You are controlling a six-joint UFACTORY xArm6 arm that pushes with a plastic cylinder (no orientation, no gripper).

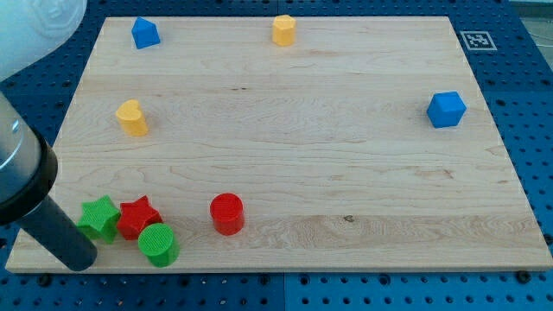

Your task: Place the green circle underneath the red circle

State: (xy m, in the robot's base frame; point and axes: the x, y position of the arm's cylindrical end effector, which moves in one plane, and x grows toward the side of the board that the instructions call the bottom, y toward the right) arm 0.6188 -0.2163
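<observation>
My tip (79, 259) rests at the board's bottom-left corner, bare and gripping nothing, just left of the green star (99, 217). The green circle (159, 244) lies near it to the view's right, touching the red star (138, 217). The red circle (227, 213) stands apart, up and right of the green circle.

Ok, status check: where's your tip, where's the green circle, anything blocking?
My tip at board's bottom-left, left of the green star. Green circle down-left of the red circle, not under it. Red star touching green circle; path rightward open.
</observation>
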